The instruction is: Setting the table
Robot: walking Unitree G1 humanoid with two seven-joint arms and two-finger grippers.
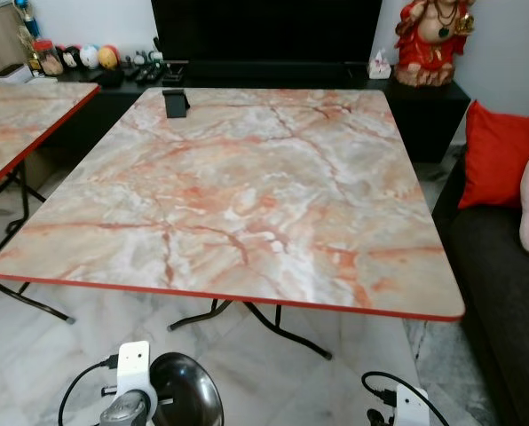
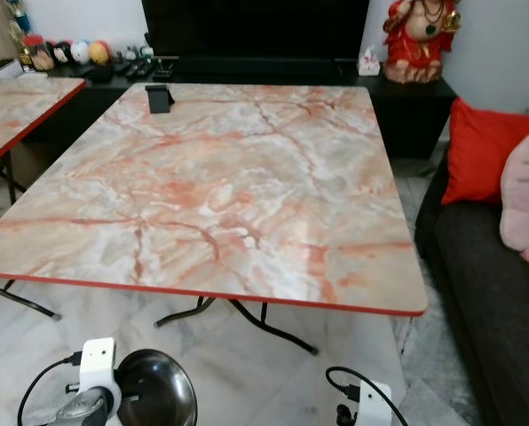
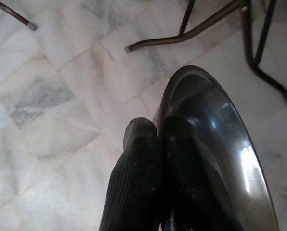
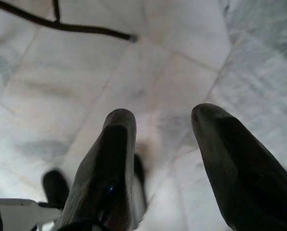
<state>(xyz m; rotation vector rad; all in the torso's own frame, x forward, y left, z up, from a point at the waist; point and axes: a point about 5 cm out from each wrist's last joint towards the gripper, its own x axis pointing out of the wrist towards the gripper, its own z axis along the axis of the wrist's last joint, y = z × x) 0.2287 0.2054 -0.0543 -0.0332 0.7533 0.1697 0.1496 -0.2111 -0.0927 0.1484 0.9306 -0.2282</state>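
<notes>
Left wrist view: the left gripper [image 3: 155, 144] pinches a shiny black round bowl [image 3: 215, 154], well above the floor. The marble table [image 1: 247, 195] lies ahead and higher. The right gripper [image 4: 165, 139] hangs wide, holding nothing.

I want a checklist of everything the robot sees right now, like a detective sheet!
Surface: marble-look table with a red edge, mostly bare.
Job's things: dark shiny plate, held well above the floor.
Clutter: small black stand at the far side.
End effectors: left end effector shut on the plate; right end effector open, holding nothing.
Cables: black cable by the left wrist, another by the right.
Surroundings: red cushion, second table, red statue.
</notes>
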